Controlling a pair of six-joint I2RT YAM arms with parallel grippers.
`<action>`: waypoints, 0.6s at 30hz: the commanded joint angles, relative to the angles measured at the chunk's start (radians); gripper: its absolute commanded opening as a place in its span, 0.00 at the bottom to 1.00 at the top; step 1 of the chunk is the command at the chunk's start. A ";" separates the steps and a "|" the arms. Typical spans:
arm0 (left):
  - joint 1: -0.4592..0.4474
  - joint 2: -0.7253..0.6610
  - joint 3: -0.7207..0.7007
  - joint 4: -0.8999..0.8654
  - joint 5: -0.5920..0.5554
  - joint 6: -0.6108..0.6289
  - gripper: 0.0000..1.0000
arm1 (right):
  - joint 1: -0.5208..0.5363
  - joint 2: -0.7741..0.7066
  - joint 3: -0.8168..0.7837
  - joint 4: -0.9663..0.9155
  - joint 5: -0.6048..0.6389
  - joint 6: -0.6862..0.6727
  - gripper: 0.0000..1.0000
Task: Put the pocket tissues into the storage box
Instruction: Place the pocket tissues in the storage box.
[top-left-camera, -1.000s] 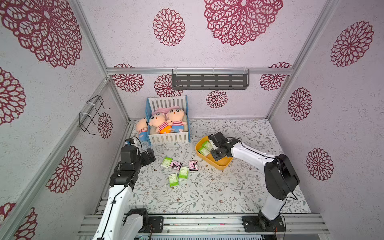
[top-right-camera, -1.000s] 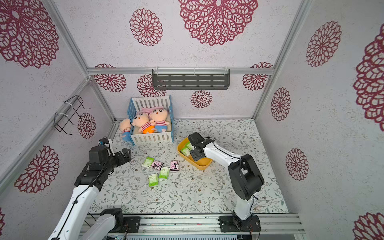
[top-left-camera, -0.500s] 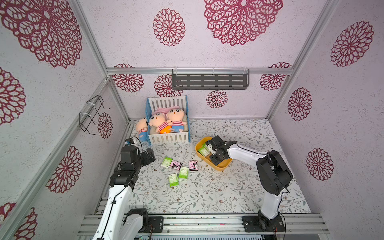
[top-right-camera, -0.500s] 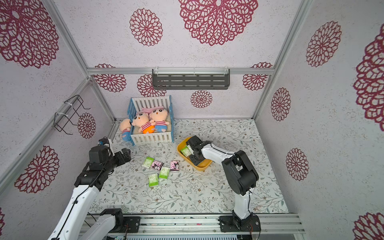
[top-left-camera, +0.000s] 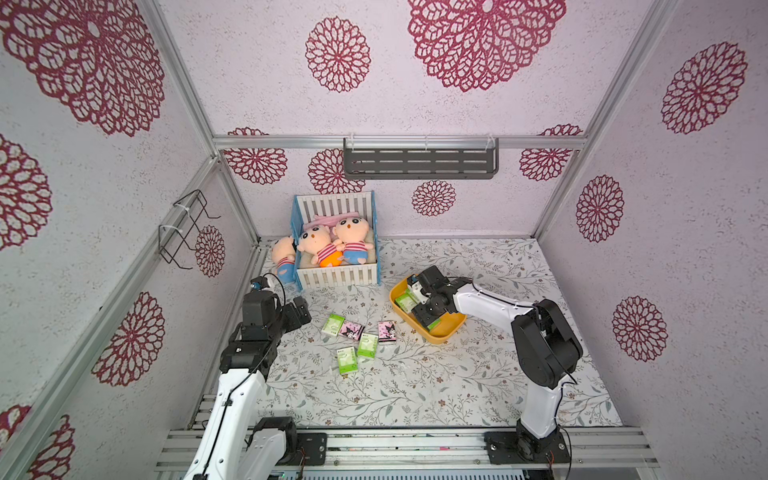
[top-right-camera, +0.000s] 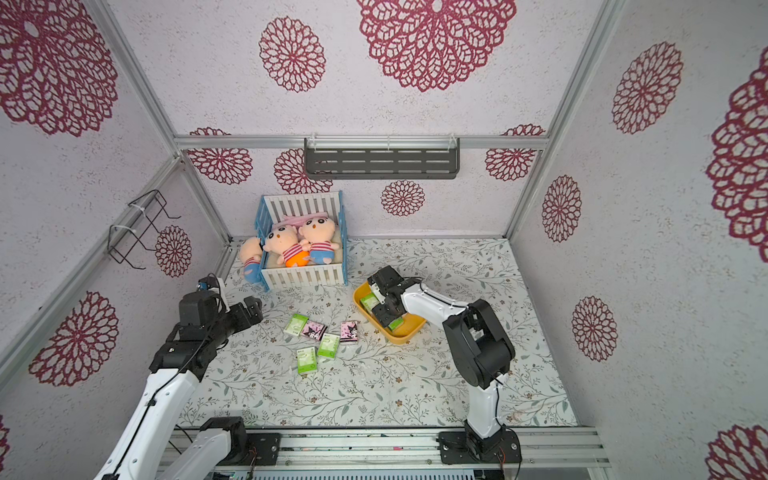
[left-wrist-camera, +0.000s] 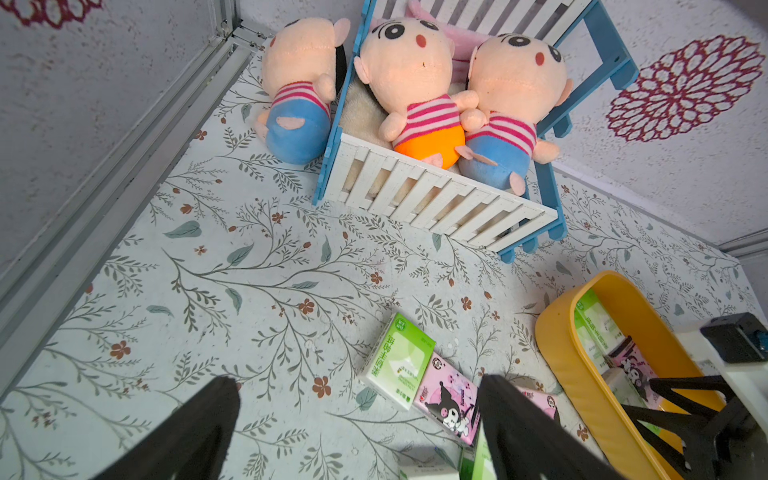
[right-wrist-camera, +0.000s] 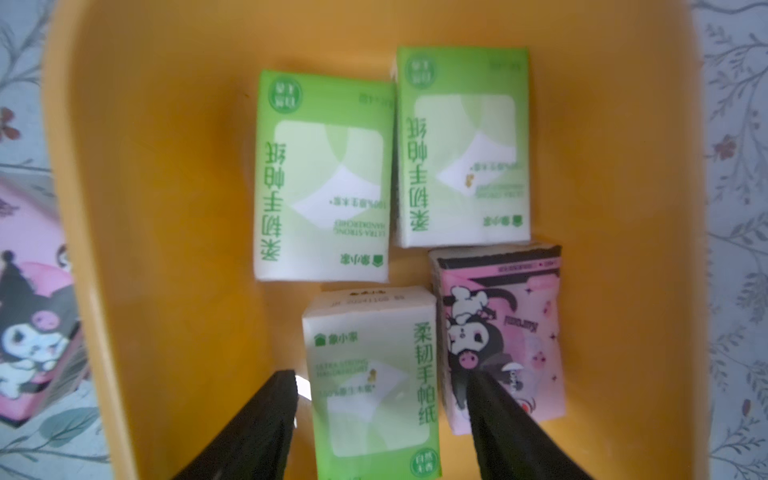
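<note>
Pocket tissues (right-wrist-camera: 322, 174): right wrist view alone shows 4 in storage box (right-wrist-camera: 166, 208), below spread right fingers (right-wrist-camera: 262, 428).

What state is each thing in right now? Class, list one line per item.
storage box: upright, four packets visible inside
loose packets: five, lying flat on the table, outside the box
right gripper: open, down in the box, astride a green packet
left gripper: open, empty, above the table
crate: upright, two dolls inside, third doll beside it
</note>
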 joint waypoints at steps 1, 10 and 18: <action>-0.008 0.004 -0.002 -0.008 -0.003 0.008 0.97 | -0.009 -0.078 0.070 -0.068 -0.016 0.039 0.71; -0.011 0.003 -0.002 -0.005 -0.001 0.004 0.97 | -0.033 -0.198 -0.017 -0.148 -0.112 0.128 0.71; -0.017 0.000 -0.004 -0.008 -0.008 0.002 0.97 | 0.103 -0.337 -0.088 0.028 -0.077 0.111 0.71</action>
